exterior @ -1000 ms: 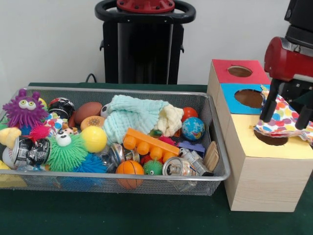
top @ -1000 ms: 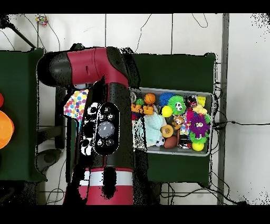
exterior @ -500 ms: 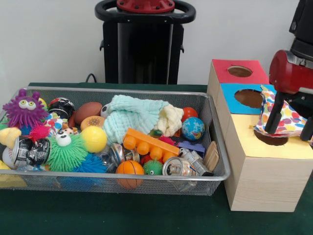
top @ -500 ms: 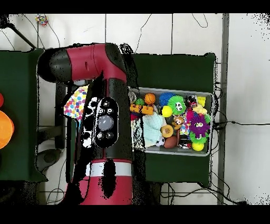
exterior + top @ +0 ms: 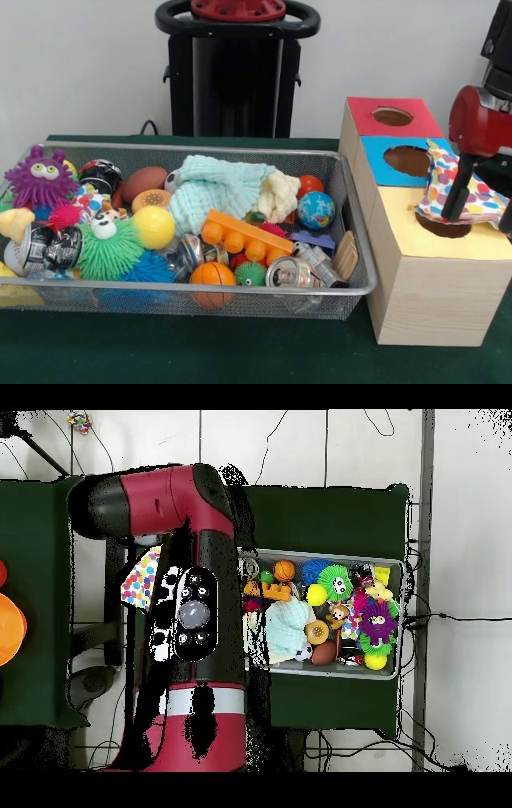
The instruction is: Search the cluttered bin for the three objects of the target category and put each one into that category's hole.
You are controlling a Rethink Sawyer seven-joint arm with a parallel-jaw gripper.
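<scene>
A soft, crumpled polka-dot cloth [image 5: 468,192] is lying over the round hole in the yellow top of the wooden box [image 5: 428,296], at the surface's right edge. The tool [image 5: 480,204] is standing at the cloth, partly cut off; whether it is gripping, I cannot tell. The wire mesh bin [image 5: 240,300] is holding a knitted mint cloth [image 5: 212,192], spiky rubber balls and dented cans.

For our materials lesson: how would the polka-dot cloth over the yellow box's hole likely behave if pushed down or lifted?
The polka-dot cloth is bunched and creased over the yellow box, so it is probably floppy. Pushed, it would likely fold and sink rather than slide whole. Lifted from one spot, it would probably drape and seem light.
</scene>
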